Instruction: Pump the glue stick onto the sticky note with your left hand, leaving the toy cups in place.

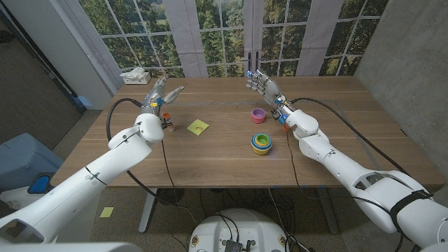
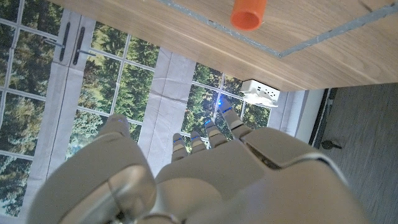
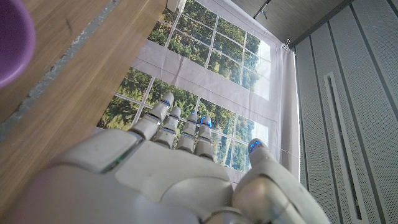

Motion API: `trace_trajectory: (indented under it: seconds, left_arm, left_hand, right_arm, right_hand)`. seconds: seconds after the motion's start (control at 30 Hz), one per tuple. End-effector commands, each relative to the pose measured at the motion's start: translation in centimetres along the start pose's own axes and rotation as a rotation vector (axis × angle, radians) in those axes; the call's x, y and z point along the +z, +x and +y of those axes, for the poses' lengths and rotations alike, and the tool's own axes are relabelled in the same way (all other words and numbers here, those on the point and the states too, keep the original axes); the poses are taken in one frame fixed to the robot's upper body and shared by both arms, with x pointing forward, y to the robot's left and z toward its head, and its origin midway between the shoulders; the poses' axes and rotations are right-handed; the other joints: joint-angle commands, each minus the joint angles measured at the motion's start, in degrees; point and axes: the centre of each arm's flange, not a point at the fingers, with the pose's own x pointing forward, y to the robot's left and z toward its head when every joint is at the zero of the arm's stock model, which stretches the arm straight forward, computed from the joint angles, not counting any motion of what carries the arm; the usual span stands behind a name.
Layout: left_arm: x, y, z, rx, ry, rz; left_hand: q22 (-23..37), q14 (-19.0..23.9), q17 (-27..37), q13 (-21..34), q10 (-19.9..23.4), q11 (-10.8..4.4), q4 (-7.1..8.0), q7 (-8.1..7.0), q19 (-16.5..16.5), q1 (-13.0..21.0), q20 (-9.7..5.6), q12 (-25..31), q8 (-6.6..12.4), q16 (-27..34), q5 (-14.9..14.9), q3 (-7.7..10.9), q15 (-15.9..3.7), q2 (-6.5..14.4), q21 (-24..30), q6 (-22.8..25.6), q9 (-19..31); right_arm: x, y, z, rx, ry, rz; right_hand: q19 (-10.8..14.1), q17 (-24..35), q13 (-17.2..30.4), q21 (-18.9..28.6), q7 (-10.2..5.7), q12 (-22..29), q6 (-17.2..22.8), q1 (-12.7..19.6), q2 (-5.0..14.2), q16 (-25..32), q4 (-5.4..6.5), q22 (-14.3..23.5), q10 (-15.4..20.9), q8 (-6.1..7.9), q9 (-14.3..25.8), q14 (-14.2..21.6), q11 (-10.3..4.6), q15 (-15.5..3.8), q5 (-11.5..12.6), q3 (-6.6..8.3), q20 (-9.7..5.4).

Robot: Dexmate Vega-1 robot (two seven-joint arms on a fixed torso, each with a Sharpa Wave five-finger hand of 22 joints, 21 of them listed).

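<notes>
A yellow sticky note [image 1: 198, 127] lies on the wooden table [image 1: 224, 164], left of centre. The glue stick [image 1: 169, 126] stands just left of it, close beside my left wrist; its orange cap [image 2: 247, 14] shows in the left wrist view. My left hand [image 1: 159, 94] [image 2: 186, 180] is raised beyond the glue stick with fingers spread, holding nothing. A purple toy cup [image 1: 259, 115] [image 3: 9, 37] sits right of centre, and a stack of coloured toy cups [image 1: 261, 143] stands nearer me. My right hand [image 1: 264, 84] [image 3: 174, 174] is held up behind the purple cup, fingers apart and holding nothing.
A white tissue box [image 1: 135, 75] [image 2: 261, 93] lies at the table's far left corner. Windows with curtains run behind the table. Cables trail from both arms across the tabletop.
</notes>
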Motion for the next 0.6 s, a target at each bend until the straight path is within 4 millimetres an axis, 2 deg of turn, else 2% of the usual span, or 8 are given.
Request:
trace_trajectory:
  seconds: [0.03, 0.1, 0.2, 0.23, 0.33, 0.43, 0.6]
  left_arm:
    - [-2.3, 0.0, 0.9, 0.005, -0.236, -0.055]
    - [-2.4, 0.1, 0.9, -0.006, -0.261, -0.066]
    - [-2.4, 0.3, 0.8, -0.003, -0.314, -0.095]
    - [-2.4, 0.4, 0.8, -0.007, -0.332, -0.104]
    - [-2.5, 0.7, 0.7, -0.028, -0.396, -0.134]
    - [-2.6, 1.1, 0.5, -0.071, -0.452, -0.161]
    - [-2.6, 1.6, 0.1, -0.131, -0.554, -0.215]
  left_hand:
    - [0.2, -1.4, 0.2, 0.0, -1.0, 0.60, 1.96, 2.26, -1.8, -2.8, -0.72, 0.4, -0.03, 0.2, 0.9, 0.47, -2.26, 2.5, -1.7, -1.2, 0.0]
    - [0.2, -2.0, 0.2, 0.0, -1.1, 0.85, 2.87, 2.83, -2.2, -4.0, -0.90, 0.5, 0.04, 0.2, 1.2, 0.61, -2.52, 3.2, -2.3, -1.2, 0.0]
    - [0.2, -2.3, 0.2, 0.0, -1.1, 1.05, 4.46, 3.55, -2.8, -5.7, -1.09, 0.6, 0.18, 0.3, 1.7, 0.98, -2.71, 4.1, -3.1, -1.2, 0.0]
    - [0.2, -2.3, 0.2, 0.0, -1.0, 1.06, 4.92, 3.85, -2.9, -6.2, -1.42, 0.7, 0.18, 0.4, 1.9, 1.13, -2.70, 4.3, -3.3, -1.2, 0.0]
    - [0.2, -2.3, 0.1, 0.0, -0.8, 0.98, 5.93, 4.26, -2.9, -7.3, -2.13, 0.8, 0.21, 0.5, 2.4, 1.53, -2.83, 4.5, -3.8, -1.1, 0.0]
    - [0.1, -2.0, 0.0, -0.1, -0.3, 1.07, 6.78, 4.58, -2.1, -8.6, -4.49, 0.9, 0.29, 0.6, 3.0, 2.12, -3.33, 4.3, -4.3, -0.8, -0.1]
    - [0.0, -1.9, -0.1, -0.1, -0.2, 1.14, 6.98, 4.93, -1.1, -9.5, -6.86, 0.9, 0.22, 0.6, 3.6, 2.73, -3.52, 4.0, -4.9, -0.8, -0.1]
  right_arm:
    - [0.1, -1.2, -1.0, -0.054, 0.033, 0.021]
    - [0.1, -1.3, -1.1, -0.062, 0.044, 0.023]
    - [0.0, -1.5, -1.3, -0.075, 0.064, 0.023]
    - [0.0, -1.5, -1.4, -0.075, 0.068, 0.025]
    - [-0.2, -1.7, -1.6, -0.090, 0.081, 0.021]
    - [-0.2, -2.0, -1.8, -0.105, 0.092, 0.019]
    - [-0.1, -2.6, -2.3, -0.135, 0.092, 0.009]
  right_hand:
    - [0.1, -0.1, 0.1, -0.4, 0.51, 0.0, -0.2, -0.9, -0.32, -0.6, 0.22, 0.0, -0.4, -0.29, 0.0, -0.4, -0.40, -1.88, 0.4, -0.56, -0.27]
    - [0.2, -0.6, 0.0, -0.7, 2.32, 0.0, -0.2, -1.6, -0.53, -0.9, 0.32, 0.0, -0.3, -0.33, 0.0, -0.4, -1.79, -2.82, 0.6, -0.87, -0.27]
    - [0.2, -0.8, -0.1, -0.8, 3.47, -0.1, -0.6, -1.8, -0.60, -1.0, 0.29, 0.0, -0.3, -0.47, -0.1, -0.4, -1.85, -3.02, 0.7, -0.93, -0.54]
    - [0.2, -1.0, -0.1, -0.9, 3.85, -0.1, -0.7, -2.0, -0.61, -1.1, 0.29, 0.0, -0.4, -0.51, -0.1, -0.5, -1.45, -3.06, 0.7, -0.96, -0.70]
    - [0.2, -1.1, -0.1, -1.0, 3.96, -0.3, -1.0, -2.1, -0.66, -1.3, 0.30, 0.0, -0.7, -0.58, -0.1, -0.6, -1.34, -2.95, 0.8, -1.02, -1.09]
    - [0.2, -1.3, -0.1, -1.1, 4.01, -0.4, -1.2, -2.3, -0.73, -1.4, 0.30, 0.0, -1.0, -0.65, -0.1, -0.8, -1.16, -2.85, 0.8, -1.07, -1.36]
    - [0.2, -1.4, -0.1, -1.2, 4.01, -0.4, -1.4, -2.4, -0.80, -1.5, 0.29, 0.0, -1.1, -0.70, -0.2, -0.9, -1.20, -2.81, 0.8, -1.13, -1.43]
